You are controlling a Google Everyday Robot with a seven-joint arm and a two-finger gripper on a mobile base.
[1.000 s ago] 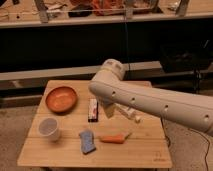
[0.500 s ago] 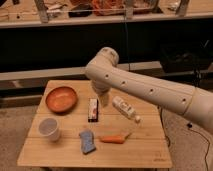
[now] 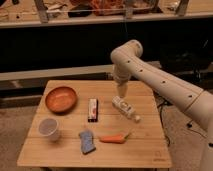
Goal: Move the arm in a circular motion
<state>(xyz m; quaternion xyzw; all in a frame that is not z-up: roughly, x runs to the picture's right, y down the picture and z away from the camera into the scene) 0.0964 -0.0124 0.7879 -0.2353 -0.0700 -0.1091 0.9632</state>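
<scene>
Cream-white, the arm (image 3: 165, 82) reaches in from the right of the camera view, its elbow now higher and farther back over the wooden table (image 3: 150, 150) than a second ago, when it hung above the middle of the table. That sweep looks like part of a circle under way. The gripper (image 3: 121, 92) points down at the table's rear; a white bottle (image 3: 125, 108) lies just below it, an orange bowl (image 3: 61, 99) well to its left.
</scene>
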